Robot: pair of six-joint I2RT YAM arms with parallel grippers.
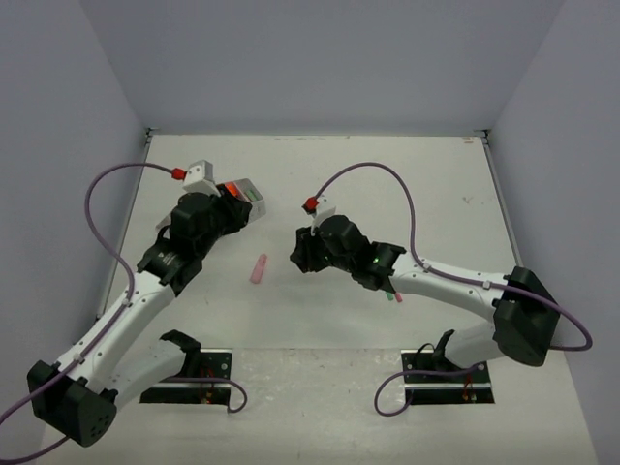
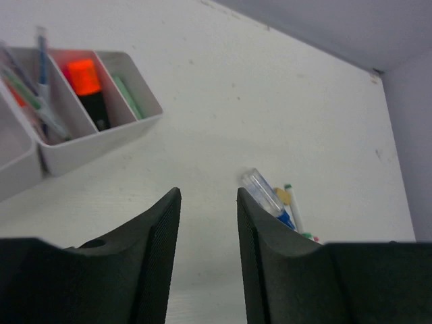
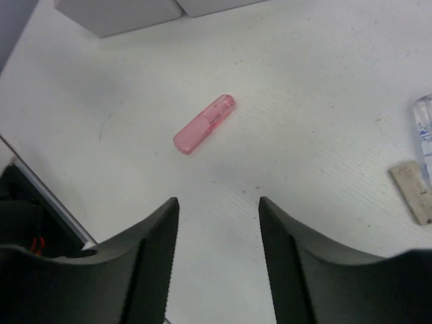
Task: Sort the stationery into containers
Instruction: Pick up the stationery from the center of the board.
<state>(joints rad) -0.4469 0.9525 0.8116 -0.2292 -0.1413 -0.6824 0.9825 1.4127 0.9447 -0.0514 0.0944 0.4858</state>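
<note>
A white divided tray [image 2: 101,138] at the upper left of the left wrist view holds an orange marker [image 2: 84,75], a green pen [image 2: 128,98] and blue pens [image 2: 42,64]. It also shows in the top view [image 1: 250,194], partly under my left gripper [image 1: 232,209]. My left gripper [image 2: 208,196] is open and empty above bare table. A clear and blue pen [image 2: 264,192], a beige piece [image 2: 283,196] and a green-tipped pen [image 2: 294,210] lie to its right. A pink piece [image 3: 204,124] lies on the table ahead of my right gripper [image 3: 218,202], which is open and empty. The pink piece [image 1: 258,268] is left of my right gripper [image 1: 298,254].
Two white tray walls [image 3: 115,13] stand at the top of the right wrist view. A beige piece [image 3: 412,191] and a clear pen [image 3: 424,128] lie at its right edge. Pens [image 1: 392,294] lie partly under the right arm. Grey walls enclose the table.
</note>
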